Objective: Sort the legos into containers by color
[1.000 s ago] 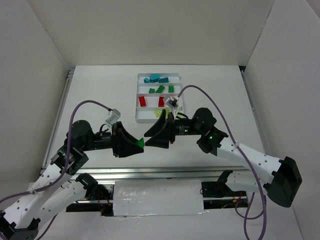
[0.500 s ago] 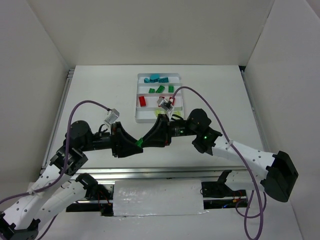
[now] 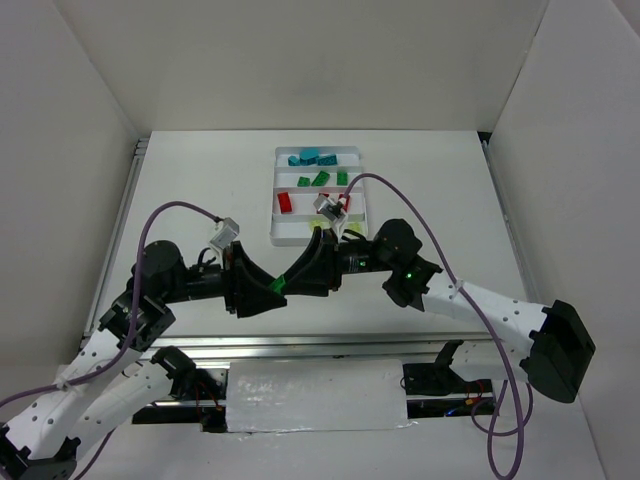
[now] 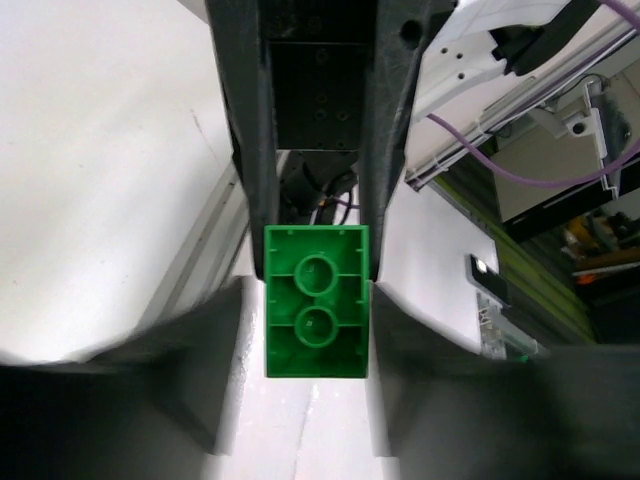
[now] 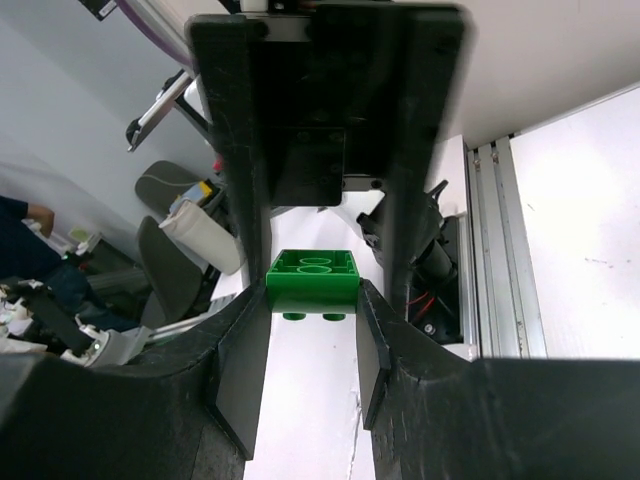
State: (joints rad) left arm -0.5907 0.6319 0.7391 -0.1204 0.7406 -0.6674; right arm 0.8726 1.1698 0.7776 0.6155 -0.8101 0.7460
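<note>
A dark green lego [image 3: 278, 285] hangs above the near middle of the table, where my two grippers meet tip to tip. My right gripper [image 3: 286, 281] is shut on it: the right wrist view shows the lego [image 5: 313, 275] pinched between its own fingertips [image 5: 245, 330]. My left gripper [image 3: 270, 290] is open, its fingers standing just off the lego [image 4: 316, 300] on both sides. The white tray [image 3: 292, 234] of containers lies behind, with teal legos [image 3: 310, 157] in the far compartment, then green legos [image 3: 320, 179], two red legos [image 3: 285, 202], and yellow-green ones partly hidden by the right wrist.
White walls close in the table on three sides. A metal rail [image 3: 330, 345] runs along the near edge between the arm bases. The right arm's cable [image 3: 400, 185] loops over the tray's right end.
The right gripper moved left onto the green lego and shut on it. The left gripper's jaws, shut on it before, have now parted.
</note>
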